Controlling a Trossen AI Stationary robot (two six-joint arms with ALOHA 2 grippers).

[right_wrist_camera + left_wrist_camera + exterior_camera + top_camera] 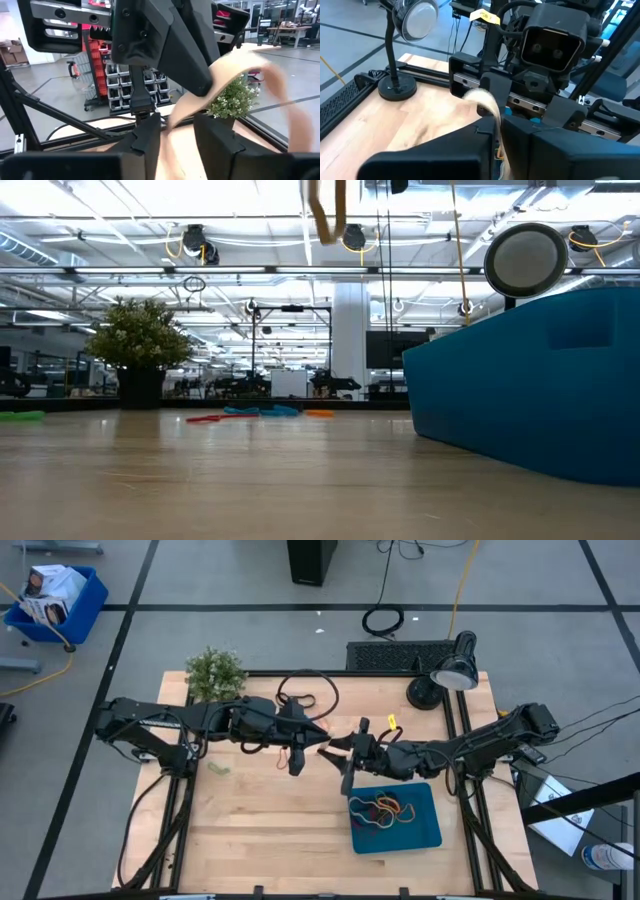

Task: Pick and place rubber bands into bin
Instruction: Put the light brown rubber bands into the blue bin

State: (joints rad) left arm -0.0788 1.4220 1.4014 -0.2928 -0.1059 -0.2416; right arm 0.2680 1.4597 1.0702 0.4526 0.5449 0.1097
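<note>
The tan rubber band (235,75), light, floppy and stretchy, hangs pinched in the left gripper (322,743) mid-table facing the narrowly parted right gripper (335,750); grip its free loop.

we see pale wood table (270,830), planked, matt w/ visible grain. bin (420,830) lower right: smooth teal plastic, slight sheen. rubber bands (383,808) in it look thin, matt rubber. tan band (235,70) is flat, smooth, dull. lamp (455,670) upper right: matt black base, glossy lens. arms look like matt black plastic.
</note>
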